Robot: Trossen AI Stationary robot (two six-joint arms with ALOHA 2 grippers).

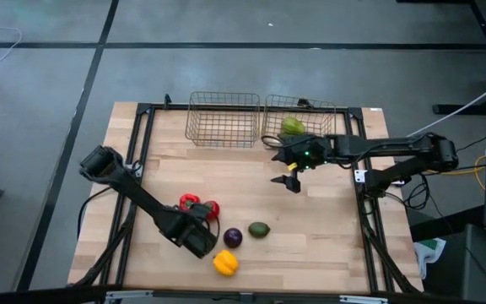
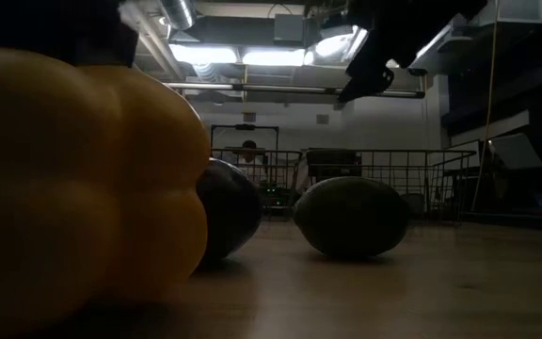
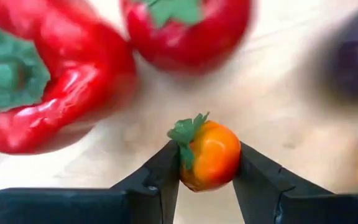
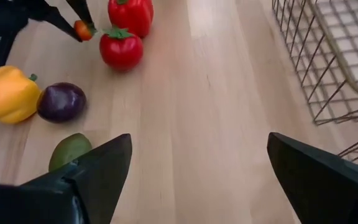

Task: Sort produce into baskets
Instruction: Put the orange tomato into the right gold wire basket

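My left gripper (image 1: 199,221) is shut on a tiny orange piece with a green leaf (image 3: 211,152), just in front of the red pepper (image 3: 36,81) and red tomato (image 3: 185,28). The purple ball (image 1: 233,237), a green piece (image 1: 259,229) and the yellow pepper (image 1: 225,263) lie on the table near the front. Two wire baskets (image 1: 224,118) (image 1: 332,118) stand at the far edge. The right one holds a green piece (image 1: 292,127). My right gripper (image 1: 289,180) is open and empty, above the table in front of the right basket. My left gripper pinches the orange piece by its two sides (image 3: 225,155) between its two fingertips (image 3: 166,168). The leaf end points away from the gripper, toward the red pepper. It also shows in the right wrist view (image 4: 82,30). It is clear of the table.
The red pepper (image 4: 131,12) and tomato (image 4: 122,48) lie close together beside the left gripper. The table's middle, between the produce and the baskets, is bare wood (image 1: 243,177). A black frame (image 1: 146,135) runs along the table's edges.
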